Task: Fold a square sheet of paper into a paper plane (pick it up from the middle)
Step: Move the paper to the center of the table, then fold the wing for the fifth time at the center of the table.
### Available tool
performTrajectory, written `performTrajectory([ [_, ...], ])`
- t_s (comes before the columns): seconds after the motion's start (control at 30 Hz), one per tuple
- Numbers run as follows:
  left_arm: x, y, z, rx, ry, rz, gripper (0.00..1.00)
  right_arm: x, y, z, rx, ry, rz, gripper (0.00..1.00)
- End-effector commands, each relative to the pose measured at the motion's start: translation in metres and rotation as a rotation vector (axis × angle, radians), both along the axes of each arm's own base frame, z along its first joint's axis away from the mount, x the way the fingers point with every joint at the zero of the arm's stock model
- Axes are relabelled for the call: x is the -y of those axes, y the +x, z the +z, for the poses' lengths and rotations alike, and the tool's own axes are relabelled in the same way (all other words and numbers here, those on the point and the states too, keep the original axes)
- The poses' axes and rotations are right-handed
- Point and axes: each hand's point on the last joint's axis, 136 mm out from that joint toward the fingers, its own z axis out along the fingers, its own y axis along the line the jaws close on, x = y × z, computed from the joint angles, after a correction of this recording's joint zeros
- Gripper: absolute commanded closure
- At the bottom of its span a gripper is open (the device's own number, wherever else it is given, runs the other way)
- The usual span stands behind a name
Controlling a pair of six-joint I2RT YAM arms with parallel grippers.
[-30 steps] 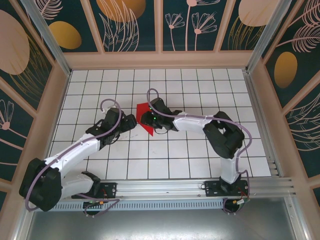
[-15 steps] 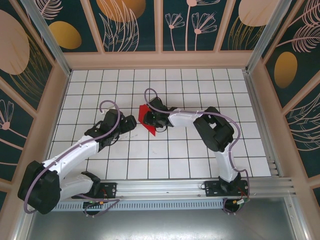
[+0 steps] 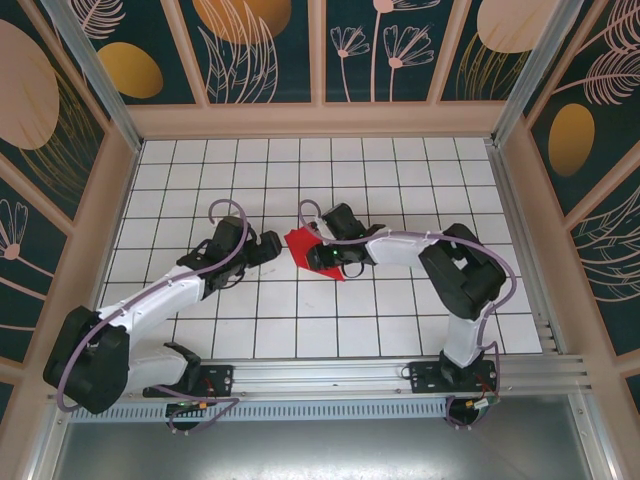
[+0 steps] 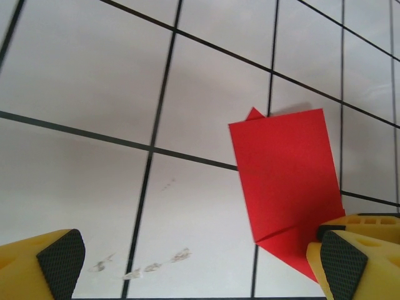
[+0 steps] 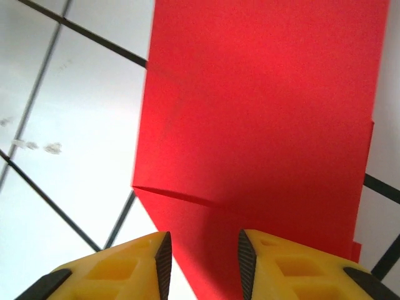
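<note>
Sheet, red, partly folded, lies flat near middle of surface. Right tool narrow, over its creased end; left tool wide, just beside. Risk: sliding pressure drags sheet, skewing crease.

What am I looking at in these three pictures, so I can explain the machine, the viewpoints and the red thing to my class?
These are two robot arms bolted at the near edge of a white gridded table. The wide picture comes from a fixed camera above and behind them. The two close-ups come from a small camera on each wrist, so the yellow fingers at the bottom are that arm's own. On the table lies one sheet of red paper, already partly folded, with a crease and a slanted flap. The left end effector stands wide open next to the paper, holding nothing. The right end effector hovers low over the paper, its fingers a little apart. Whether it presses the sheet I cannot tell.
</note>
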Motion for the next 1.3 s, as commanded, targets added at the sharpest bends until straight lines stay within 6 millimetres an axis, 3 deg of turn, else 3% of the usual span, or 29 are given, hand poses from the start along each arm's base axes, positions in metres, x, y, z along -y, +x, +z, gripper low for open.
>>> performTrajectory([
  [0.0,0.014,0.003,0.005,0.013,-0.065,-0.047,0.02,-0.005,0.013,0.057,0.06,0.115,-0.081,0.61],
  [0.13,0.025,0.004,0.006,0.013,-0.13,-0.069,0.01,0.016,0.016,0.077,0.033,0.202,-0.318,0.55],
  [0.3,0.037,0.002,0.008,0.003,-0.218,-0.088,0.02,0.035,0.006,0.073,-0.038,0.28,-0.498,0.46],
  [0.7,0.052,-0.005,0.003,-0.044,-0.342,-0.103,0.01,0.006,0.001,0.054,-0.135,0.385,-0.459,0.42],
  [1.0,0.063,-0.004,-0.004,-0.093,-0.407,-0.103,0.02,0.006,0.011,0.03,-0.158,0.33,-0.467,0.43],
  [1.27,0.068,-0.006,-0.017,-0.178,-0.466,-0.044,0.12,0.014,0.008,0.006,-0.205,0.297,-0.483,0.44],
])
